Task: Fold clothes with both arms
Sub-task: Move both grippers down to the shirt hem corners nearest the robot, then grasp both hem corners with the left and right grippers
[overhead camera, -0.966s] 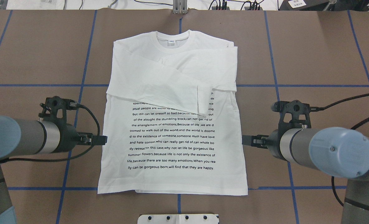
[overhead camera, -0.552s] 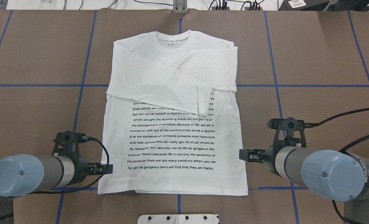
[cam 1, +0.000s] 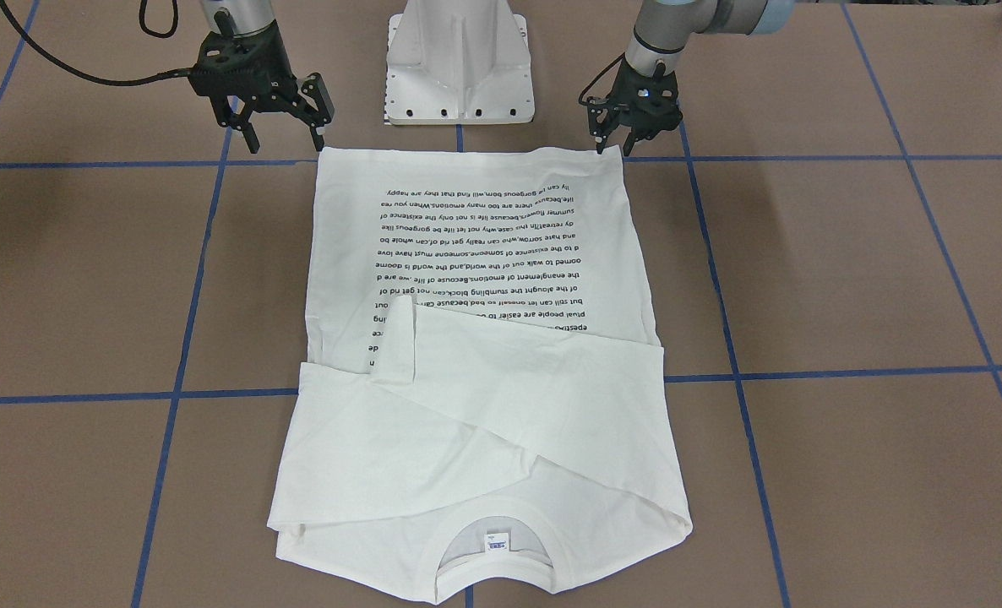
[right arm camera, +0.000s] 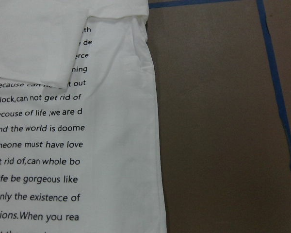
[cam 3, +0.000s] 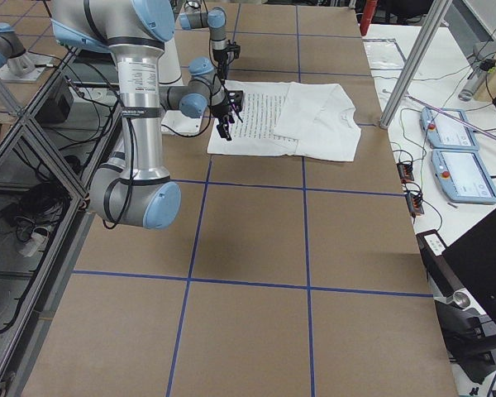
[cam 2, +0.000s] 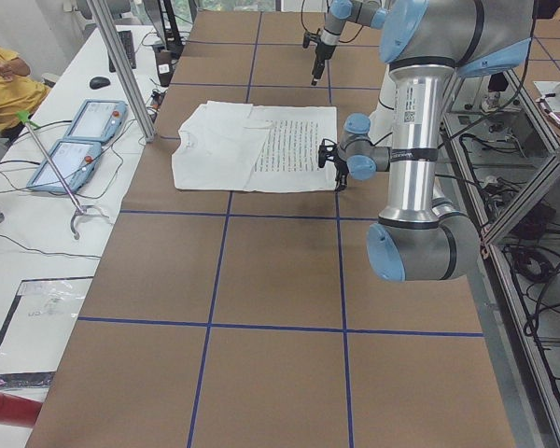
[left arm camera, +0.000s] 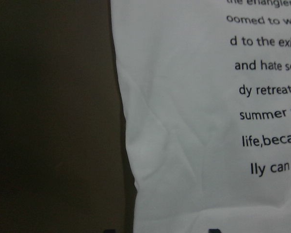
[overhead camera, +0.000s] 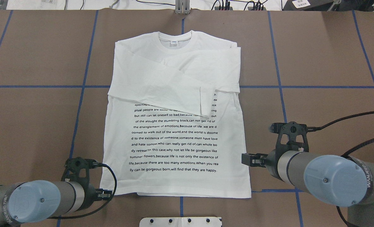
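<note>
Overhead exterior view: on the brown table [overhead camera: 32, 63], gridded with blue tape [overhead camera: 83, 86], the white T-shirt [overhead camera: 174, 183] lies flat, neck away from the robot. Its sleeves are folded across the chest, over the top of its black print [overhead camera: 174, 145] — "someone must have love" reads clearly. The pedestal base [cam 1: 459, 59] stands just beyond the hem. The right gripper [cam 1: 285, 135] hangs wide open, empty, near one hem corner; the left gripper [cam 1: 614, 150] — parted, empty — is at the other. The neck label [cam 1: 495, 540] is unreadable.

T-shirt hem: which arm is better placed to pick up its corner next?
Left, probably. The left pincer hangs open right at the T-shirt's hem corner nearest it. The right pincer, also open, stands clear of its corner, off to the side over bare table.
</note>
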`<state>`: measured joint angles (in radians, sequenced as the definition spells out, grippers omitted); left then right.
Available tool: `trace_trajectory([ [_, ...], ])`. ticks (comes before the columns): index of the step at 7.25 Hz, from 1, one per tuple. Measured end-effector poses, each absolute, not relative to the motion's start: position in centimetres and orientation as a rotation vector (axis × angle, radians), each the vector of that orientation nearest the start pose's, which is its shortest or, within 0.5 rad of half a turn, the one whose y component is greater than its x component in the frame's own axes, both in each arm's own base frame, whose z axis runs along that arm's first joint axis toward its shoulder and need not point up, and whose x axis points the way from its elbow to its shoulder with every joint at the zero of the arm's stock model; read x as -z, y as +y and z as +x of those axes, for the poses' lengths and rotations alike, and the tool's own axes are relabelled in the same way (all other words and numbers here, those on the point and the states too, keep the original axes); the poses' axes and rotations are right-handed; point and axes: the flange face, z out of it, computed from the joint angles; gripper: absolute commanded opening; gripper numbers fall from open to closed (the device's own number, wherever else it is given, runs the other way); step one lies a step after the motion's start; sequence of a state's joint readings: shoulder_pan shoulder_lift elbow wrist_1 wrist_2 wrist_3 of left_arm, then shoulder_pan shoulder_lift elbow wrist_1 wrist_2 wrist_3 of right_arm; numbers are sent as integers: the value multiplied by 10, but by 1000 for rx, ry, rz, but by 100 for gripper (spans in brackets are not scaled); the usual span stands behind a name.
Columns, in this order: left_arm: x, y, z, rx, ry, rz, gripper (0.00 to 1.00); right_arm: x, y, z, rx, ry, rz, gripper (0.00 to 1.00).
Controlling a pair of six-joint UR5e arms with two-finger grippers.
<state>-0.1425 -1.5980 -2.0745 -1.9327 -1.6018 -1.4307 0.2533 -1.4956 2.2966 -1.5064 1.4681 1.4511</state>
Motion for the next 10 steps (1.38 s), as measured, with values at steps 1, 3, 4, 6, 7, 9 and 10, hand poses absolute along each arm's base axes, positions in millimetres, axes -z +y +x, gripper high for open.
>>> trace_trajectory([
  [1,-376,-197,469,-15,881,93,18,-293,-250,-395,-169,-832,255,100],
  [3,-375,-197,471,-15,882,92,0,-294,-250,-396,-168,-831,254,100],
  [4,-373,-197,471,-12,887,92,0,-295,-250,-397,-166,-829,253,100],
  [6,-369,-201,467,-3,895,95,0,-297,-245,-402,-160,-825,246,84],
  [7,-366,-203,465,2,900,99,0,-301,-237,-410,-171,-821,240,78],
  [9,-354,-206,457,8,926,106,0,-316,-206,-442,-212,-798,252,65],
  [10,-348,-206,454,8,938,108,0,-327,-194,-459,-218,-797,255,64],
])
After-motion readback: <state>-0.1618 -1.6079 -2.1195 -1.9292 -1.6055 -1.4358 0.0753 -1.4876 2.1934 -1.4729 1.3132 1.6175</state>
